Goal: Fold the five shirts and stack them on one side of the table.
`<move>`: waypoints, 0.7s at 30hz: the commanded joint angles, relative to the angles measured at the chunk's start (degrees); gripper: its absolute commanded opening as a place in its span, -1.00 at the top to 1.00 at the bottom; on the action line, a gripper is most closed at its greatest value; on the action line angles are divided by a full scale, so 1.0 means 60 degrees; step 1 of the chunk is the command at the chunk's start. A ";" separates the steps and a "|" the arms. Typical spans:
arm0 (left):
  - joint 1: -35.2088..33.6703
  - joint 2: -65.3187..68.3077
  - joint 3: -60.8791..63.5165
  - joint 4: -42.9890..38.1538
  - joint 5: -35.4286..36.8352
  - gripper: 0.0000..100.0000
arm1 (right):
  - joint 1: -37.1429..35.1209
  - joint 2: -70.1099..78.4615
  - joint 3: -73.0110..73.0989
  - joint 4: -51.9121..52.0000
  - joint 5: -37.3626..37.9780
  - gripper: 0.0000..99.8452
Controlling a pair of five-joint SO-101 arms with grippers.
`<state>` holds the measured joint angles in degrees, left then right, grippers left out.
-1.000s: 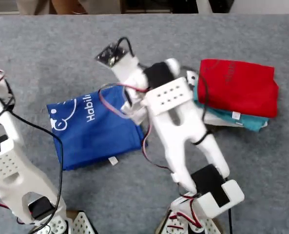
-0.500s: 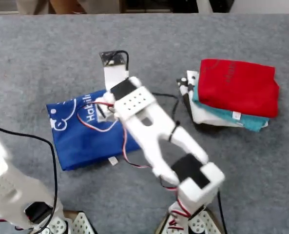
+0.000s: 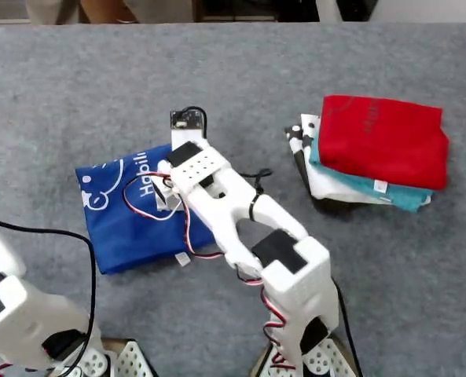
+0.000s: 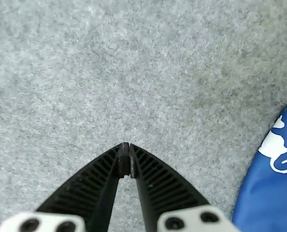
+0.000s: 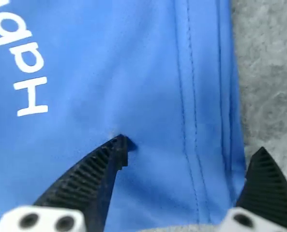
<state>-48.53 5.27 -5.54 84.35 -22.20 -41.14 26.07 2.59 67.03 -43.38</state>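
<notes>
Over the blue shirt (image 5: 109, 72) edge with the right gripper (image 5: 191, 147) spread wide; above grey table (image 4: 133, 58) with the left gripper (image 4: 125, 157) pinched together

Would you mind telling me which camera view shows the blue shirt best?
The high view: the blue shirt lies there nearly whole, with the right arm across one side. The right wrist view gives a patch of its fabric and seam beneath the open right gripper; the left wrist view catches one corner.
</notes>
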 commanded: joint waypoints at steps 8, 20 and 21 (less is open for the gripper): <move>0.0015 -0.0520 0.0015 -0.0117 -0.0044 0.96 | -0.0066 0.0725 -0.0403 -0.0073 -0.0015 0.53; -0.0044 -0.0520 0.0015 -0.0117 -0.0044 0.96 | 0.0022 0.0711 -0.1780 0.1568 0.0733 1.00; -0.0044 -0.0520 0.0015 -0.0117 -0.0044 0.96 | 0.0110 0.0711 -0.2176 0.1919 0.0733 1.00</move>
<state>-48.53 4.92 -5.27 84.35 -22.20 -40.88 30.73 -4.97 73.54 -39.69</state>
